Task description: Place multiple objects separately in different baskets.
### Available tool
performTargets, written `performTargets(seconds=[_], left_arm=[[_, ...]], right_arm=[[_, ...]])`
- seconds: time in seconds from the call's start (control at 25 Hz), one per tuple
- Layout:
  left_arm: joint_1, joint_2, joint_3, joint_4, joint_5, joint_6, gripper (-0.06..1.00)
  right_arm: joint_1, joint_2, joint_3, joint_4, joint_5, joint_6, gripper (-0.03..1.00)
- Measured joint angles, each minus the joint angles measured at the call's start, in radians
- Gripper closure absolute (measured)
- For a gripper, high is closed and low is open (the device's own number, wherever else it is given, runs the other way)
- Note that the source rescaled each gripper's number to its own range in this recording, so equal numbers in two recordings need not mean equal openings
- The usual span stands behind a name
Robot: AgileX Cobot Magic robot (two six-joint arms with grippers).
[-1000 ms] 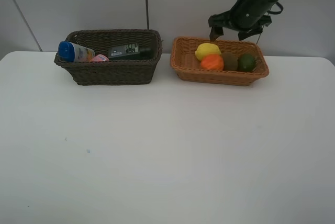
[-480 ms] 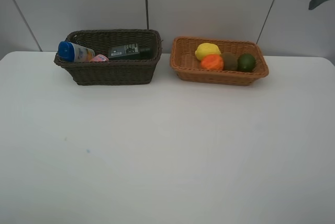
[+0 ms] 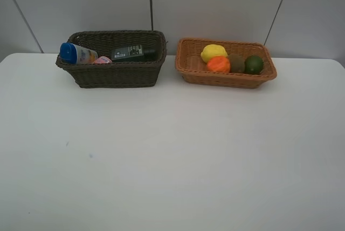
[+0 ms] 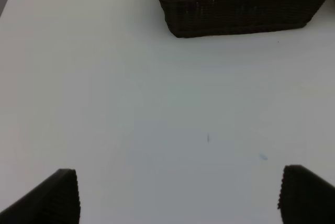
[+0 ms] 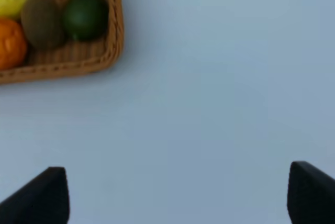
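Wicker: deep dark basket [image 3: 113, 72], shallow tan basket [image 3: 223, 77] holding round fruit.

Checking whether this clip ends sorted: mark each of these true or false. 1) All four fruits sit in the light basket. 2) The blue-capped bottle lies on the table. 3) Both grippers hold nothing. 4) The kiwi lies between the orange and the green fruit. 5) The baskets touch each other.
1) True: lemon, orange, kiwi and green fruit are in the light basket.
2) False: the blue-capped bottle is in the dark basket.
3) True: left gripper and right gripper are open, empty.
4) True.
5) False: a gap of table separates them.
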Motion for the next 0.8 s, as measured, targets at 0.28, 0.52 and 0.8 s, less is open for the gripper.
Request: performTargets(seconds=[0.28, 0.52, 0.8], left_arm=[[0.0, 0.0, 0.0, 0.0, 0.0, 0.0, -0.04], [0.0, 0.0, 0.0, 0.0, 0.0, 0.0, -0.04], [0.0, 0.0, 0.0, 0.0, -0.001, 0.0, -0.04]], right_arm=[[0.0, -0.439, 0.209, 0.07, 0.12, 0.0, 0.0], [0.0, -0.681, 0.213, 0.133, 0.216, 0.0, 0.0], [0.002, -0.845, 0.222, 0.129, 0.26, -0.001, 0.0]])
